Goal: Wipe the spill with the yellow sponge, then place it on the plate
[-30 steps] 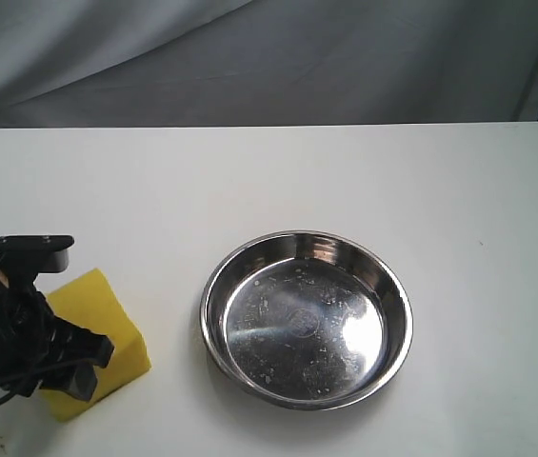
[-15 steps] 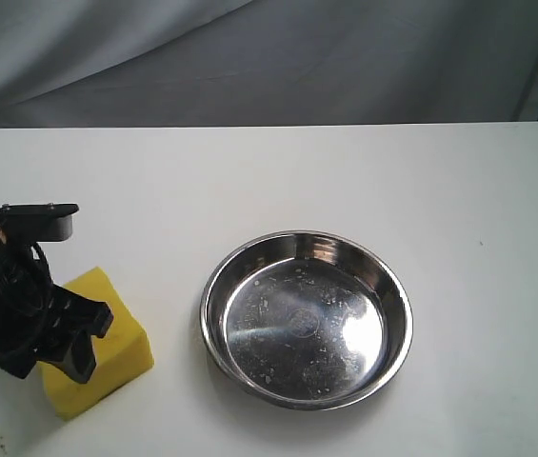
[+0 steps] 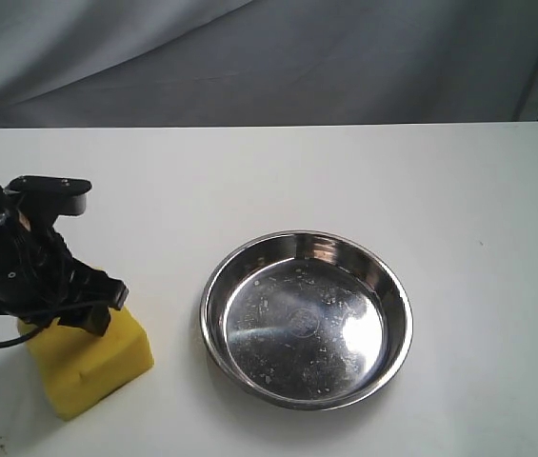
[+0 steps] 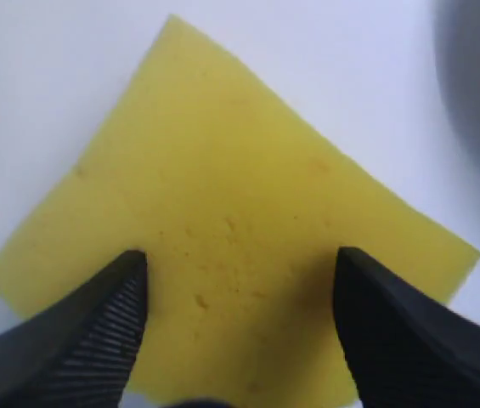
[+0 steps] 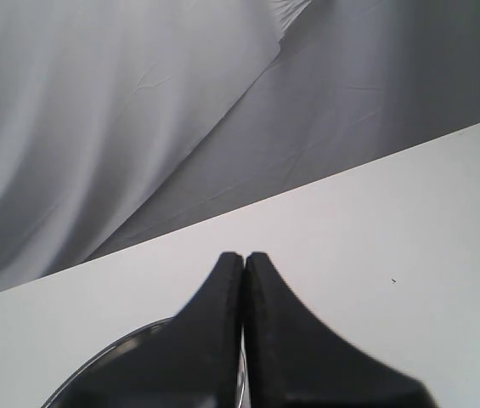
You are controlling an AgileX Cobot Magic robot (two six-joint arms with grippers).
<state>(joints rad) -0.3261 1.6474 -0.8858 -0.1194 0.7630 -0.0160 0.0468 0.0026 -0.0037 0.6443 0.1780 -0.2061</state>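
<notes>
The left hand [image 4: 240, 255] is spread wide over the yellow sponge [image 4: 223, 153], I think to pinch it. The right hand [image 5: 244, 257] is pressed together, not needed.

Left gripper [image 4: 240, 255] is pointed straight down, jaws spread wide. Right gripper [image 5: 243, 257] is held level-ish, jaws pressed fully together.

The sponge [image 4: 231, 195] is yellow foam, matt, its top finely pitted. The fingers [image 4: 95, 340] of my left gripper [image 4: 240, 263] look like matt black plastic with ribbed pads. The plate [image 3: 213, 286] is bare polished metal, shiny and scratched over the base. The table [image 3: 345, 181] is white, smooth and matt. The backdrop [image 3: 249, 57] is grey creased cloth.
</notes>
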